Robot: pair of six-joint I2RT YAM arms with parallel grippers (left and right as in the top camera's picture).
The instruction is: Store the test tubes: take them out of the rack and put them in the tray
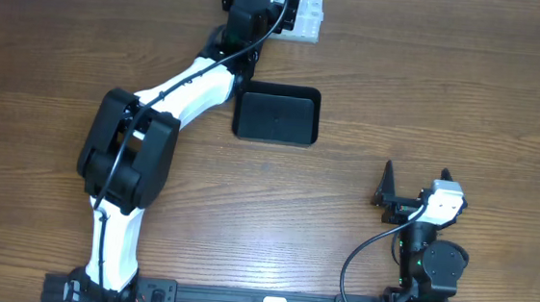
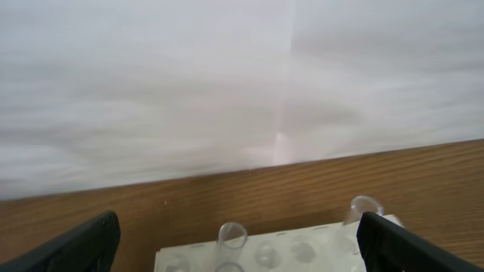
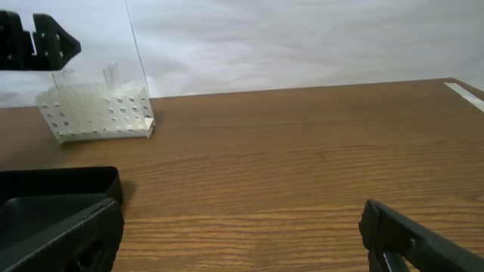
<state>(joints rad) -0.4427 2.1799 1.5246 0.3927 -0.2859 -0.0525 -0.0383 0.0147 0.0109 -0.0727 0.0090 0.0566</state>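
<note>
The left gripper [image 2: 238, 245] hung above the rack [image 1: 306, 21], fingers spread, grasping nothing. Two test tubes [image 2: 232, 236] stood upright in the rack. The black tray [image 1: 276, 118] lay near the rack. The right gripper [image 1: 414, 186], released, sat well apart from the rack.

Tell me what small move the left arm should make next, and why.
Probably lower the left gripper straight down around the test tube that stands roughly centred between its fingers. Its jaws stand open just above the rack, holding nothing, so a short descent would likely bring the tube within grasp before it goes to the tray.
</note>
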